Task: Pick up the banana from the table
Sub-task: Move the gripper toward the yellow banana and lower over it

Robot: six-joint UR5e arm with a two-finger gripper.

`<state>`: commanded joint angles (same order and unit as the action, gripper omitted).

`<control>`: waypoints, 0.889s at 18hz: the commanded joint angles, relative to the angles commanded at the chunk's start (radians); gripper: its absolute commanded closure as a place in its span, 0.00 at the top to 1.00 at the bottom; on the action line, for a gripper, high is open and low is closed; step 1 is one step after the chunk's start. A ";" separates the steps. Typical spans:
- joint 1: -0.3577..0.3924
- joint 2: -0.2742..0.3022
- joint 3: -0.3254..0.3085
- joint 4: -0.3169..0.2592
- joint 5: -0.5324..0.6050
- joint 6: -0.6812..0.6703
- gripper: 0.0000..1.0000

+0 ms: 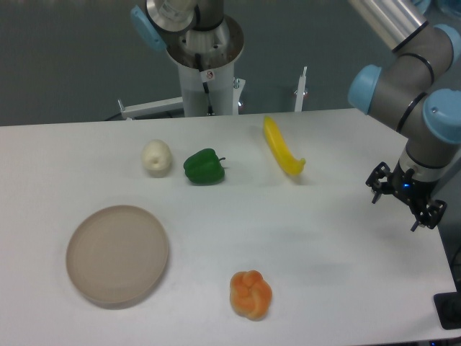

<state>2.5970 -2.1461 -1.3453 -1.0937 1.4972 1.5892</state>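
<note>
The banana is slim, curved and bright yellow. It lies on the white table at the back, right of centre, running from the far edge toward the front right. My gripper hangs over the table's right side, well to the right of the banana and a little nearer the front. Its fingers stand apart, open, with nothing between them.
A green pepper and a whitish round garlic-like item lie left of the banana. A round beige plate sits front left. An orange knobbly bun lies front centre. The robot base stands behind the table.
</note>
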 joint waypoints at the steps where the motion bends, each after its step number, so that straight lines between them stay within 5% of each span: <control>1: 0.000 0.000 -0.002 0.000 0.000 0.000 1.00; 10: -0.006 0.021 -0.058 0.003 0.002 -0.002 1.00; 16: -0.020 0.119 -0.191 0.005 -0.009 -0.003 1.00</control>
<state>2.5771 -2.0266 -1.5368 -1.0891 1.4880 1.5861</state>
